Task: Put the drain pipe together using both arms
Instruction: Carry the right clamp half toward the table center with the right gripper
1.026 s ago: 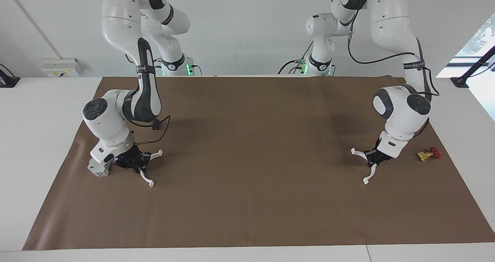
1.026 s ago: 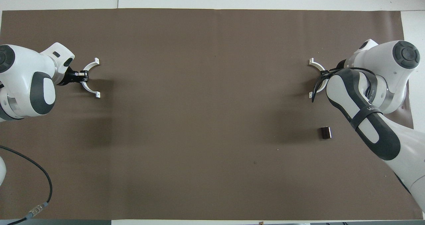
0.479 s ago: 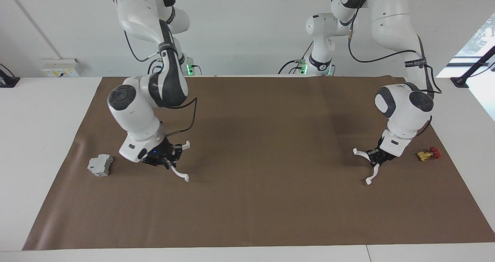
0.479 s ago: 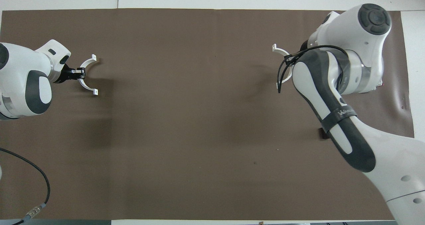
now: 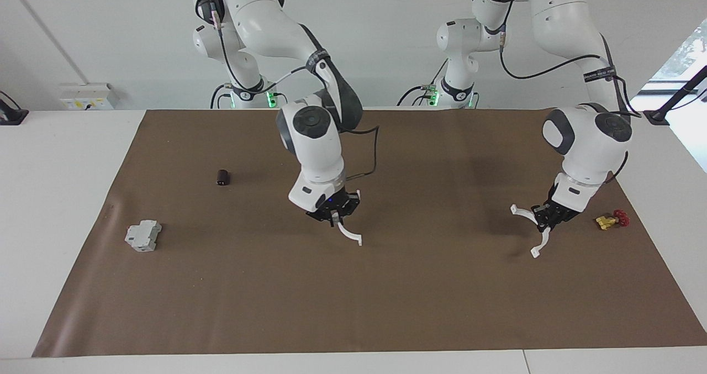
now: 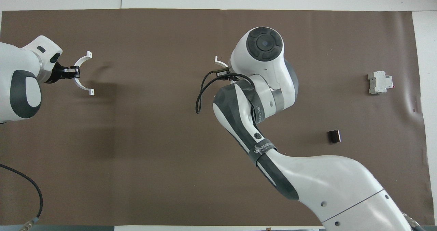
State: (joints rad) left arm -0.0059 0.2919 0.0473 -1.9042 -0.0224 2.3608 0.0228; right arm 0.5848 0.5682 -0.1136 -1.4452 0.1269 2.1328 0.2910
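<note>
I am holding one white half-ring (image 5: 349, 232) in the right gripper (image 5: 333, 217), whose fingers are pinching shut on its middle, and I am hanging it over the middle of the brown mat (image 5: 386, 296), clear of the surface. The left gripper (image 5: 547, 219) is gripping the other half-ring (image 6: 83, 73) the same way, closed on its arc, hovering over the mat toward the left arm's end, just beside the small yellow-and-red valve (image 5: 609, 220). The grey block (image 5: 143, 236) and a small dark cylinder (image 5: 222, 177) are lying on the mat toward the right arm's end.
</note>
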